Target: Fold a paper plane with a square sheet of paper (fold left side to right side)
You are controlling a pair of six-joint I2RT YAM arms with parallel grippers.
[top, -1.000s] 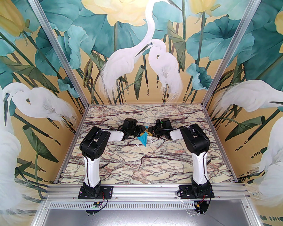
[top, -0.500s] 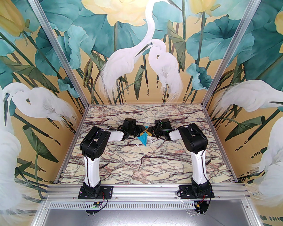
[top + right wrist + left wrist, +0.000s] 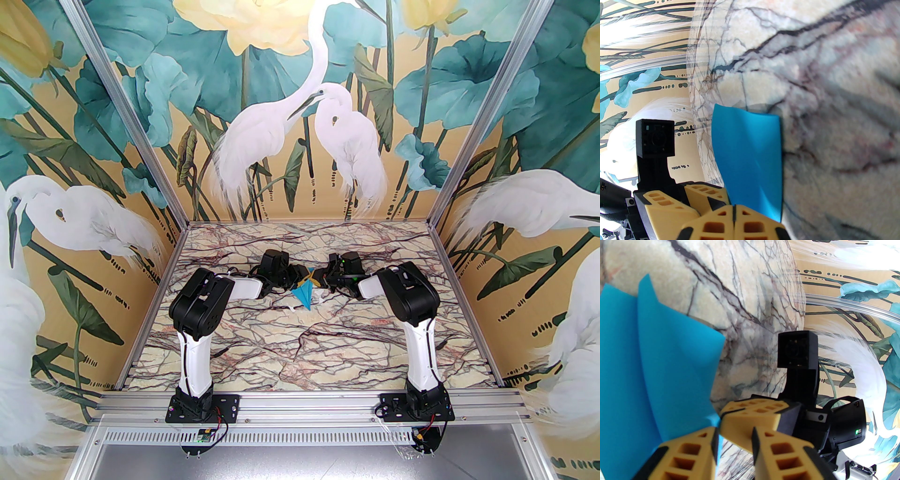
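Paper plane [image 3: 304, 297]: smooth cyan, creased, pointed | table [image 3: 328, 356]: veined marble

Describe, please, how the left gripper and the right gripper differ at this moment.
The left gripper has its jaws apart; the right gripper is shut. The right gripper pinches the blue paper; the left gripper merely has the paper's edge beside one finger. Both are yellow and black, close together at the paper.
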